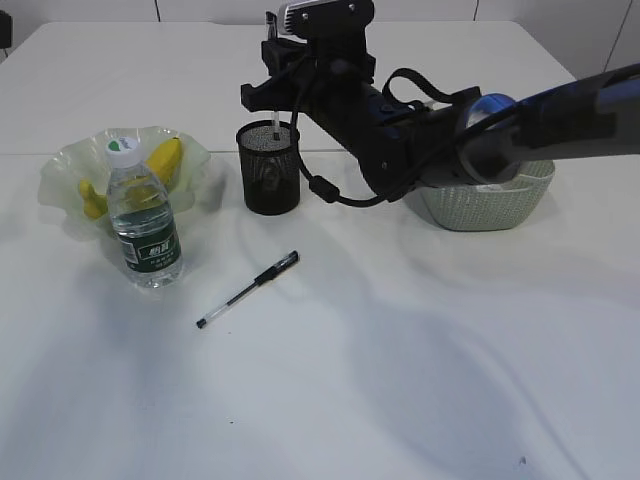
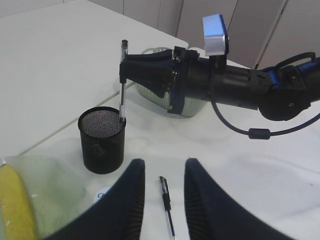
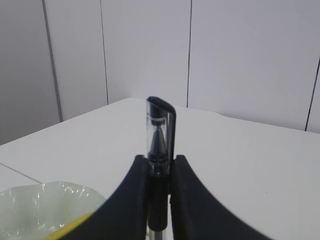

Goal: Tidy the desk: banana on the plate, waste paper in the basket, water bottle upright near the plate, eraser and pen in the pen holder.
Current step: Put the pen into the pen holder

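My right gripper (image 1: 268,98) is shut on a clear pen (image 1: 275,128) and holds it upright, its lower end just inside the rim of the black mesh pen holder (image 1: 268,170). The right wrist view has the pen (image 3: 160,130) pinched between the fingers (image 3: 137,200). A second pen (image 1: 250,290) lies on the table. My left gripper (image 2: 164,165) hangs part open off to the side, touching nothing. The banana (image 1: 165,160) lies on the plate (image 1: 70,165). The water bottle (image 1: 145,225) stands upright in front of the plate. Eraser and waste paper are out of view.
A pale woven basket (image 1: 490,205) stands right of the pen holder, partly behind the right arm (image 1: 450,140). In the left wrist view the pen holder (image 2: 102,140) is ahead to the left, with the plate (image 2: 55,185) at the lower left.
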Robot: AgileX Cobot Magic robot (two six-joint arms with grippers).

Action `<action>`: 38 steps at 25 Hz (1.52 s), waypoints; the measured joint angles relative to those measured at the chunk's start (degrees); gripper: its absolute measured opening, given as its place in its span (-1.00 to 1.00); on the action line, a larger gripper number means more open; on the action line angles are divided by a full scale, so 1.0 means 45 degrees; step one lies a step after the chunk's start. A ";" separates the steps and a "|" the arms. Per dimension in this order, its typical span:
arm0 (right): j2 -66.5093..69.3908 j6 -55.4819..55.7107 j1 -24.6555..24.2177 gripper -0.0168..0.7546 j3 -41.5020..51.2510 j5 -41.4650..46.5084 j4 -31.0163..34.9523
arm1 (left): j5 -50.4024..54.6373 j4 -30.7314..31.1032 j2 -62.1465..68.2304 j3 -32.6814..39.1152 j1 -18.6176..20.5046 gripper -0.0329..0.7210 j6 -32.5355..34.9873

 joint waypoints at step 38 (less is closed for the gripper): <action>0.1112 -0.0048 0.0000 -0.80 -0.0284 -0.0705 0.0022 | 0.0000 0.0000 0.0000 0.0000 0.0000 -0.43 0.0000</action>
